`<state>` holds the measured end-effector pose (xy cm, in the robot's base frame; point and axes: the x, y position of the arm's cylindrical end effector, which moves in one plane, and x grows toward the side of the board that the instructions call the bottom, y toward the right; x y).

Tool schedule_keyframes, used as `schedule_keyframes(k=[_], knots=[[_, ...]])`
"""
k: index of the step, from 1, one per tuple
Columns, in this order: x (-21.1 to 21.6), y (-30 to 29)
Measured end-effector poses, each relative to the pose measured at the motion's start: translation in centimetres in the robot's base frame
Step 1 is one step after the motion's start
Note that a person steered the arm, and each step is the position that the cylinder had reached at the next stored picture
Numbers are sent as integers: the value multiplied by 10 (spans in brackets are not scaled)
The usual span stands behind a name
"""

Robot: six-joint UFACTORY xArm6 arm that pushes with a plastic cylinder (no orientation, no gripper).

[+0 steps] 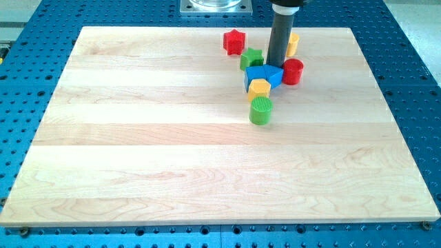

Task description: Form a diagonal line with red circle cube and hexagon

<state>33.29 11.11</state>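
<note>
The red circle block (293,71) stands near the view's top, right of centre. A blue cube (258,76) and a blue triangular block (273,75) sit just left of it, touching each other. A yellow hexagon (259,88) lies against the blue cube's lower edge. My tip (277,65) is at the upper edge of the blue blocks, just left of the red circle. The rod hides part of a yellow block (293,45) behind it.
A green circle block (261,110) sits below the yellow hexagon. A green star (251,58) lies left of the rod and a red star (234,42) further up and left. All blocks rest on a wooden board (138,138) over a blue perforated table.
</note>
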Motion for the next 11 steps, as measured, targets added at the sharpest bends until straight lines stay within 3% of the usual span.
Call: schedule_keyframes(k=[2,3,4,5,6,7,8,9,11], knots=[[25,9],[46,46],[27,79],[46,104],[-13,123],[-16,62],[-5,-37],[-35,-34],[-61,46]])
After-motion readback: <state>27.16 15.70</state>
